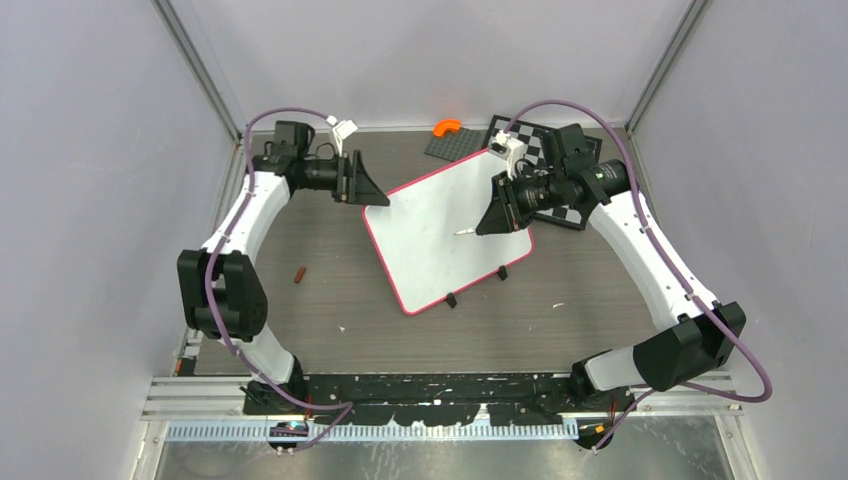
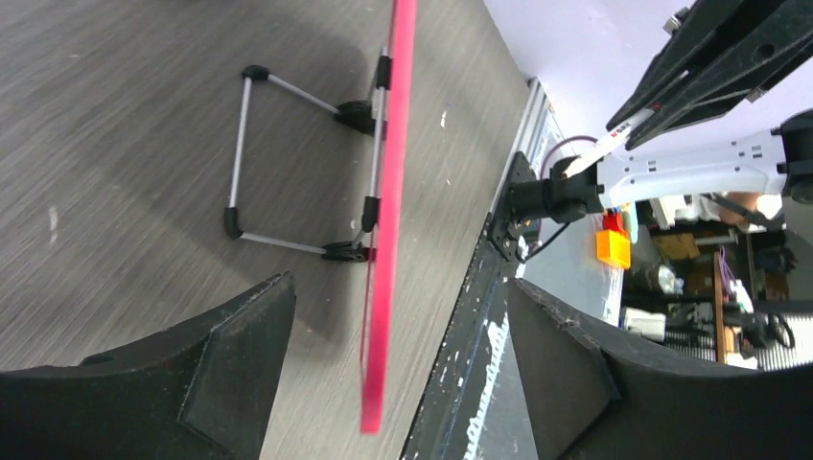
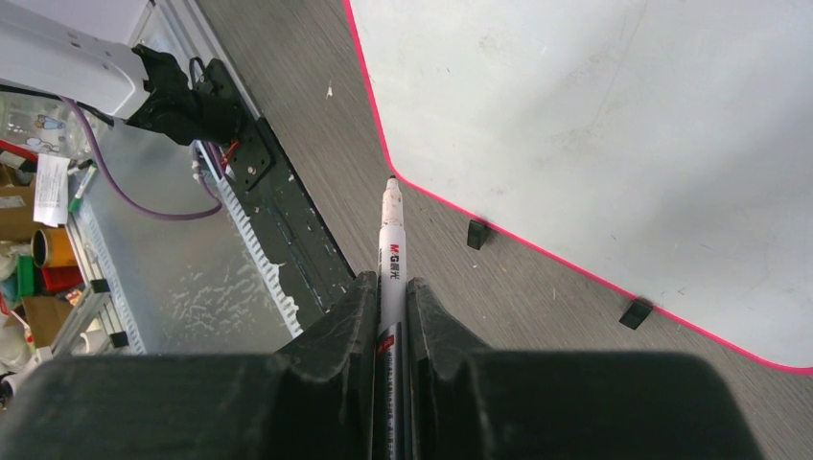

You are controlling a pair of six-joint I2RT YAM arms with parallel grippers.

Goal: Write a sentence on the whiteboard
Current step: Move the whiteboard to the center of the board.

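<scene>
Pink-framed whiteboard (image 1: 430, 250) is leaning on the grey table (image 1: 320, 320), and the right gripper (image 1: 492, 220) is clamping a white marker (image 1: 466, 232) before its face, though tip contact is proving hard to judge. The left gripper (image 1: 365, 192) is gaping wide astride the board's pink edge, gripping nothing; only its wrist camera is showing the wire stand (image 2: 353, 113) behind.

bright even light; whiteboard (image 1: 440, 235) casts a soft shadow.
</scene>
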